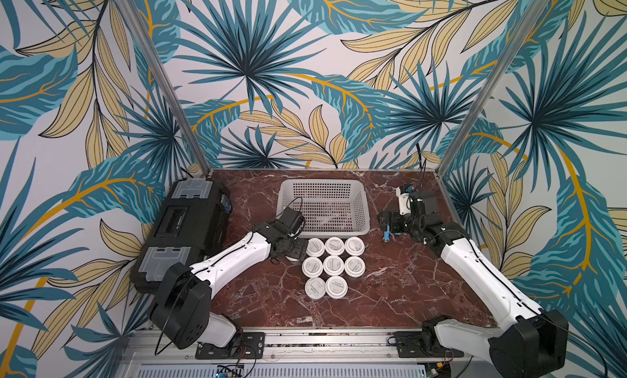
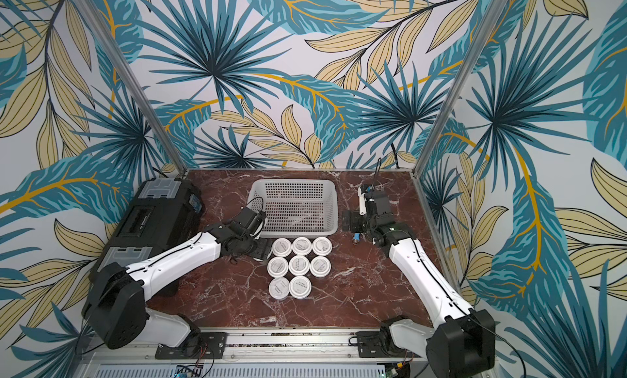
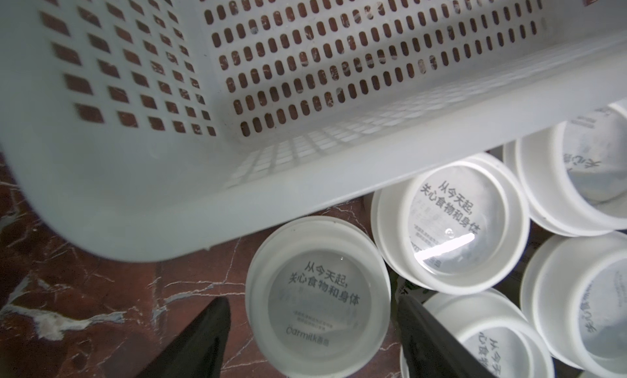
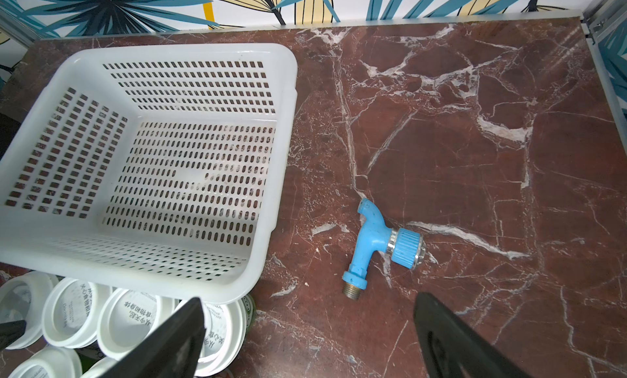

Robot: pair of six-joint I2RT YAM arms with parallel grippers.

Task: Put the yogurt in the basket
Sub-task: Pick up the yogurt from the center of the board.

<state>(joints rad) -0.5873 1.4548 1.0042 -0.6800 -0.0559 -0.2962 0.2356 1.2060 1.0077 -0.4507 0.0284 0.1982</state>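
Several yogurt jars with white printed lids stand packed together just in front of the white perforated basket. The basket holds nothing. One more yogurt jar stands at the group's left, close to the basket's near rim. My left gripper is open astride that jar, with a narrow gap showing at each finger. My right gripper hangs open over bare marble right of the basket, nothing between its fingers.
A black toolbox with clear lid compartments lies along the table's left edge. A blue plastic tap lies on the marble right of the basket, just ahead of my right gripper. Metal frame posts stand at the back corners.
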